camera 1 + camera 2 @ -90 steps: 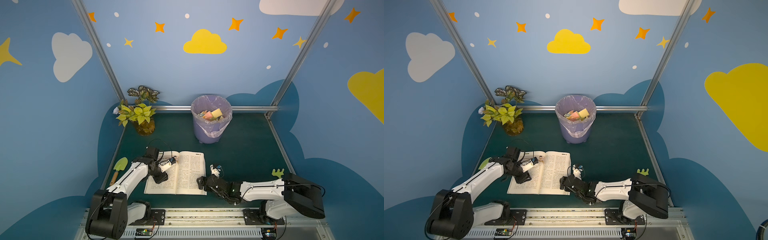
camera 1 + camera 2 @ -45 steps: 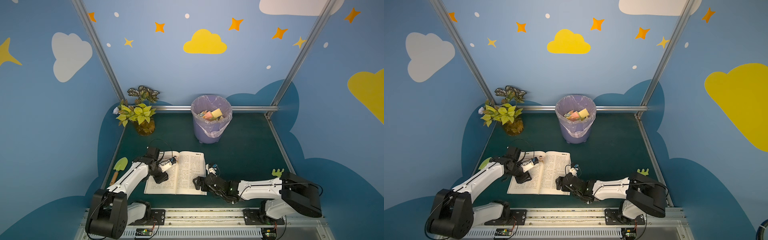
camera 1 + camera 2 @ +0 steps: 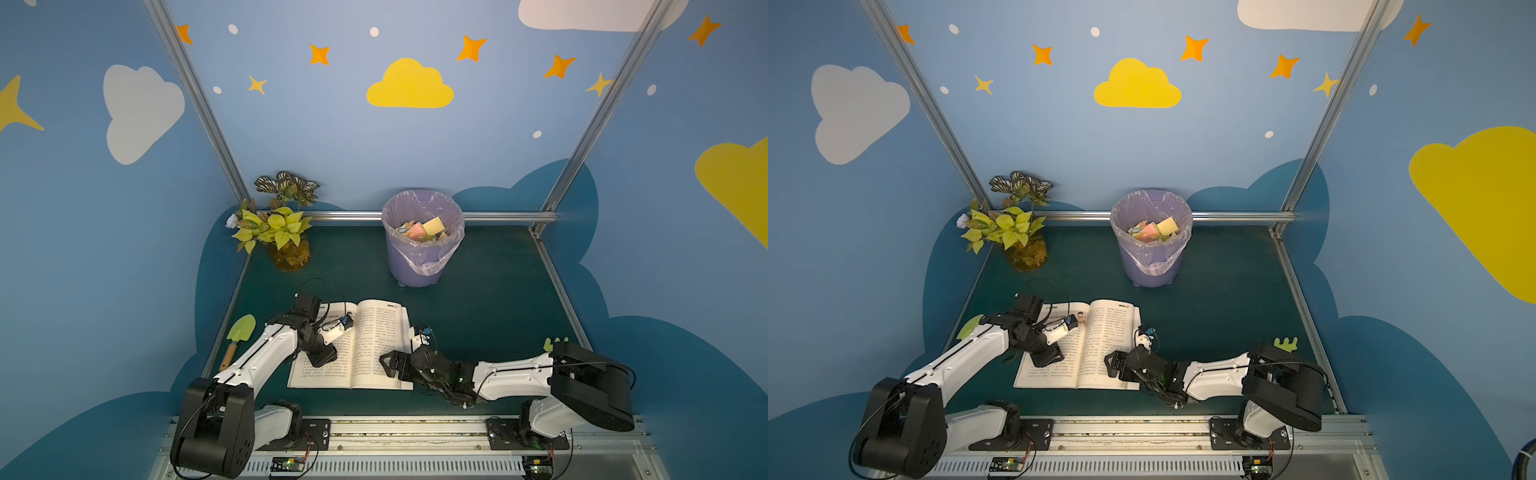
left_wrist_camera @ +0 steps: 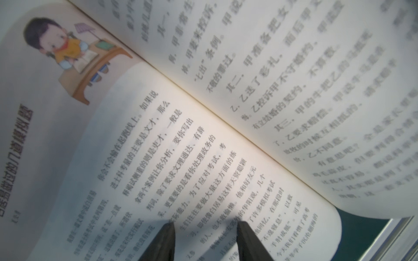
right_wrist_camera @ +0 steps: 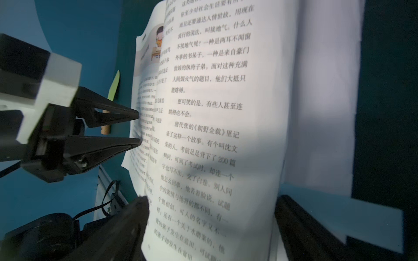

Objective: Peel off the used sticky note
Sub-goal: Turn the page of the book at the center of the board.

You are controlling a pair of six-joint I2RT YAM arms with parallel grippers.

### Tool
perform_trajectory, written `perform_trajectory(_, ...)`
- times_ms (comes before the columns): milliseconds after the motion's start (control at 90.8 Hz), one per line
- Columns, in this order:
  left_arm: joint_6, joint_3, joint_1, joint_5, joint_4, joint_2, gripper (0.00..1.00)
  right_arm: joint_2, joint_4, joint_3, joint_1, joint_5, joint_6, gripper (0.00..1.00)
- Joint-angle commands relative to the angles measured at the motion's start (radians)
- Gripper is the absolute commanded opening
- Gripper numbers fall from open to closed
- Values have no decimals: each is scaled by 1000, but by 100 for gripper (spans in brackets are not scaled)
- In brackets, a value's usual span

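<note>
An open book (image 3: 374,332) (image 3: 1104,332) lies on the dark green table. A blue sticky note shows at its right edge, sticking out from under the lifted right-hand pages. My left gripper (image 3: 328,363) (image 4: 205,226) is over the lower left page, its jaws a small gap apart with only printed page (image 4: 181,135) between them. From the right wrist view its tips (image 5: 139,127) touch that page. My right gripper (image 3: 388,365) (image 5: 210,203) is wide open at the book's near right corner, one finger on each side of the right-hand pages (image 5: 214,113).
A purple lined bin (image 3: 422,257) holding several coloured notes stands behind the book. A potted plant (image 3: 286,232) is at the back left. A green trowel (image 3: 239,332) lies left of the book, and a small green figure (image 3: 550,343) sits by the right arm.
My right arm has slid left along the table's front, bringing its open gripper onto the book's lower right page. The left gripper has stayed on the left page.
</note>
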Motion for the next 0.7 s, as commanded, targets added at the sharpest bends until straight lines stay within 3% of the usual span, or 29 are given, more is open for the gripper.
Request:
perform_trajectory(0, -4, -3, -5, 0, -1, -2, 48, 5, 178, -20, -6, -52, 35, 93)
perform_trajectory(694, -6, -10, -8, -2, 0, -16, 48, 98, 447, -4, -4, -168, 40, 93)
